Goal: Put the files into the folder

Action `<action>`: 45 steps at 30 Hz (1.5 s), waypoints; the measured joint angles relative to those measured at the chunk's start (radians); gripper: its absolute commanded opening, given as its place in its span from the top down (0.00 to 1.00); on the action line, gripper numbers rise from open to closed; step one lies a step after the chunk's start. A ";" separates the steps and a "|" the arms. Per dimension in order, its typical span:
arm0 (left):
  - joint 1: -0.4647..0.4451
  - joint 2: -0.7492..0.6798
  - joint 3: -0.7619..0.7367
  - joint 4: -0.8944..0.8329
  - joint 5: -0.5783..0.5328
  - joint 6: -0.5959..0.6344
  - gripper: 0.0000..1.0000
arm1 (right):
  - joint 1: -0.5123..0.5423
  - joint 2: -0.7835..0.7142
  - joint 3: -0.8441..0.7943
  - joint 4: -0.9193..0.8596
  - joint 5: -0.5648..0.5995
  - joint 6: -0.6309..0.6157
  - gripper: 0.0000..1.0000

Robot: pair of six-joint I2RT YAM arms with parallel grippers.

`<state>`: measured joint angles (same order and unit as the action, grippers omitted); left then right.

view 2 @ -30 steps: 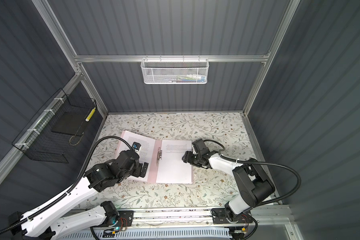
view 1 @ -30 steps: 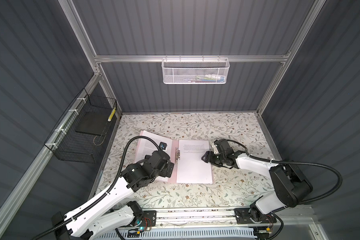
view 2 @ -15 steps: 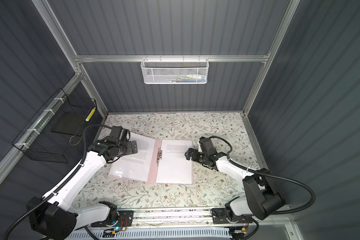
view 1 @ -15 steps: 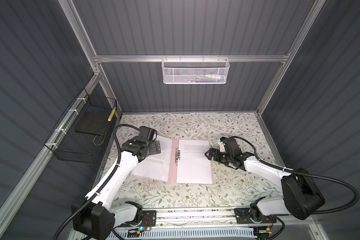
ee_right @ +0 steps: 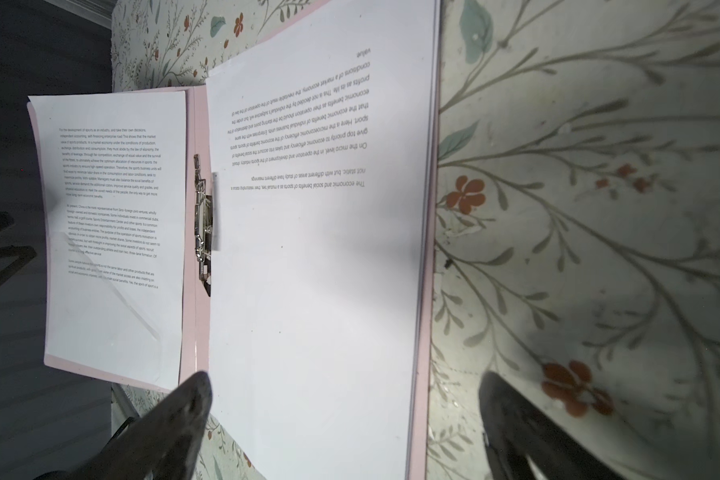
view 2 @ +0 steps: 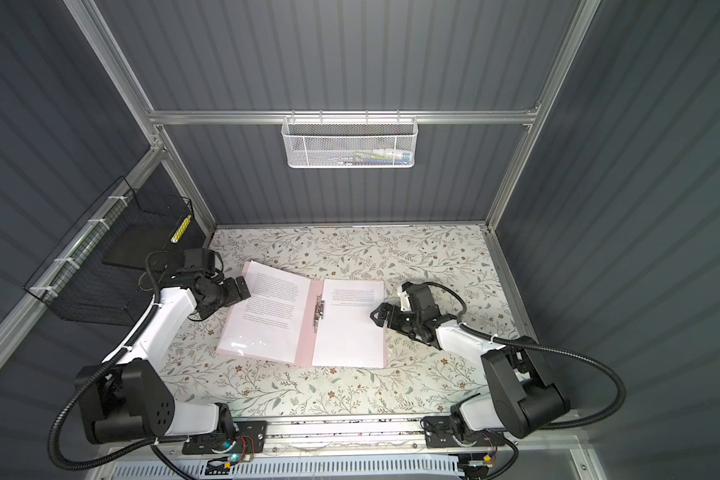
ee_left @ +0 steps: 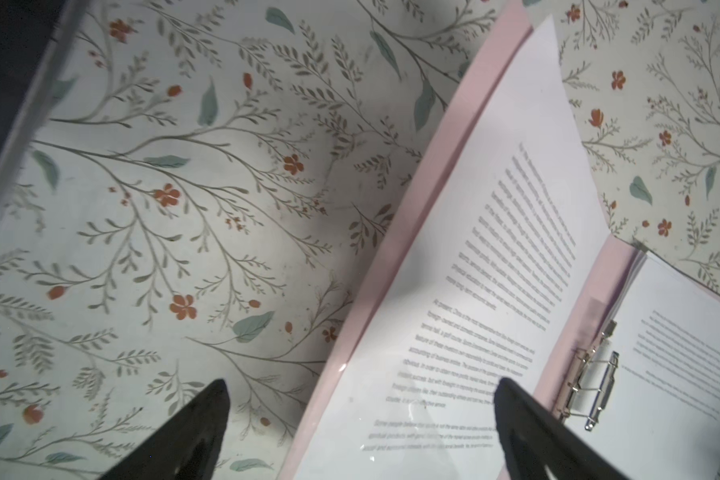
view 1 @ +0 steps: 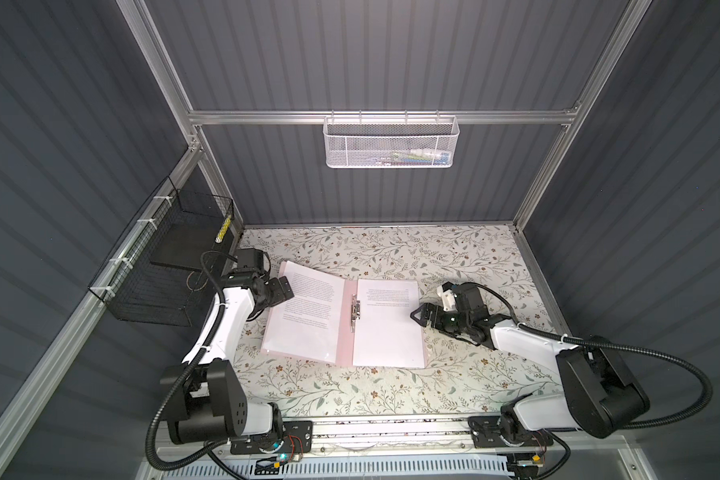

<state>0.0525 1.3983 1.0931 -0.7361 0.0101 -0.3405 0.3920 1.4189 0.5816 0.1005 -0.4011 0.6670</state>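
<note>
Left fingers (view 1: 284,287) stand spread and empty at the outer left edge of the open folder (view 1: 344,340). Right fingers (view 1: 417,316), equally wide, hold nothing beside its right edge. The files (view 1: 385,332) lie inside it on the table (view 1: 391,390). Closing probably comes next: hook under the left cover, swing it slowly and keep the sheets square.
</note>
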 measured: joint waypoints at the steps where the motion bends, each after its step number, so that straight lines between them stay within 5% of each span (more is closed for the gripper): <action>1: -0.004 0.003 -0.008 0.001 0.016 0.002 0.00 | -0.003 0.011 0.000 0.010 -0.008 0.004 0.01; 18: -0.014 -0.053 -0.135 0.088 0.346 0.004 0.00 | -0.108 0.058 0.000 0.073 -0.057 0.050 0.01; 28: -0.201 -0.079 -0.174 0.192 0.445 -0.084 0.00 | -0.245 -0.106 0.083 -0.180 0.193 -0.023 0.01; 32: -0.211 -0.079 -0.193 0.211 0.487 -0.098 0.00 | -0.237 -0.160 0.142 -0.180 0.163 -0.087 0.01; 45: -0.216 -0.061 -0.197 0.155 0.435 -0.036 0.00 | 0.033 0.345 0.467 -0.055 -0.167 -0.178 0.05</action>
<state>-0.1631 1.3373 0.8963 -0.5812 0.4446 -0.3763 0.4248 1.7641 1.0489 0.0460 -0.5686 0.4892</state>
